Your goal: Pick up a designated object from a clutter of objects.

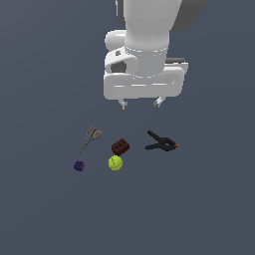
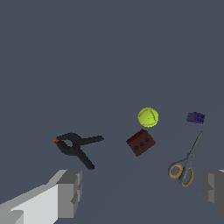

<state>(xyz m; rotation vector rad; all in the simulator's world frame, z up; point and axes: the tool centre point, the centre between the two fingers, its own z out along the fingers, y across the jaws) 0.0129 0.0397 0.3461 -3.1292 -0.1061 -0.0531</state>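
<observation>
The yellow-green tennis ball [image 1: 115, 163] lies on the grey floor, just in front of the dark red holed brick [image 1: 120, 146]; it also shows in the wrist view [image 2: 148, 117] beside the brick [image 2: 141, 142]. The orange-handled scissors [image 1: 90, 138] [image 2: 186, 164] and the purple lump [image 1: 79, 166] [image 2: 195, 117] lie toward the exterior view's left. The black clamp with red tips [image 1: 162, 143] [image 2: 76, 146] lies toward the right. My gripper [image 1: 141, 103] [image 2: 142, 190] hangs open and empty, high above the clutter, its fingers [image 2: 70, 192] wide apart.
The floor [image 1: 45, 209] is a flat dark grey surface all around the small cluster. My white arm and hand [image 1: 144, 60] fill the upper middle of the exterior view.
</observation>
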